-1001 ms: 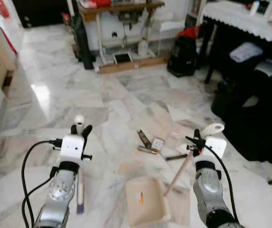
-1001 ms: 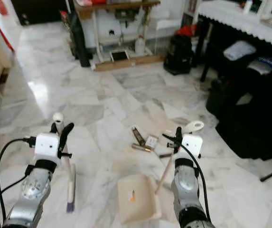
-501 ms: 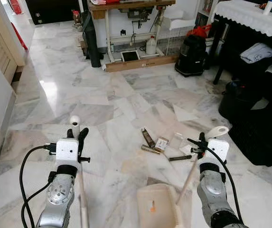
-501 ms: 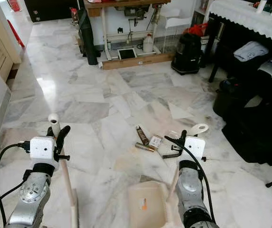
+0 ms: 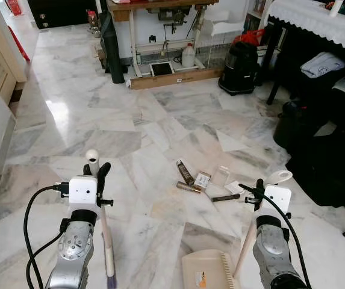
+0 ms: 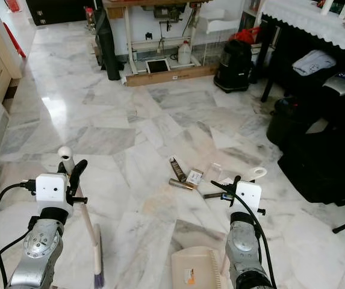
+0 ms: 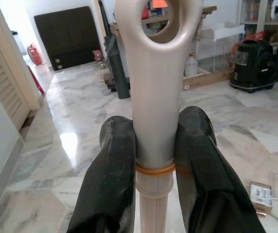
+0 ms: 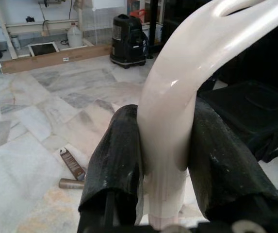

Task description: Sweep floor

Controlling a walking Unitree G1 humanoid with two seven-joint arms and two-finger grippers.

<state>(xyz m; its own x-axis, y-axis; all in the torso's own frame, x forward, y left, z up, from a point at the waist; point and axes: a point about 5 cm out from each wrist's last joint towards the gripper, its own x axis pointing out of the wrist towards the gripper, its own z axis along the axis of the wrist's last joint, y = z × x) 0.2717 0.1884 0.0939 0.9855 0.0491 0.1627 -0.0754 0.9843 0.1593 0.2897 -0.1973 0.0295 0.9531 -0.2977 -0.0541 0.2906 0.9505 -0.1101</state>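
Since a second ago the robot and its gaze have stayed nearly still: the litter sits about where it was, and the dustpan (image 5: 211, 272) has slid toward the frame's lower edge, so sweeping has not begun.

Left eye view: the left gripper (image 5: 94, 174) holds the broom handle (image 5: 105, 241) near its top, bristles on the marble floor (image 5: 136, 144) below. The right gripper (image 5: 257, 191) holds the dustpan handle (image 5: 244, 250). The litter pile (image 5: 203, 182), a tube, small packets and wrappers, lies just ahead between the arms.

Left wrist view: both black fingers (image 7: 110, 165) are pressed against the cream broom handle below its hanging loop.

Right wrist view: fingers (image 8: 118, 160) pinch the curved dustpan handle; the brown tube (image 8: 72, 164) lies beyond.
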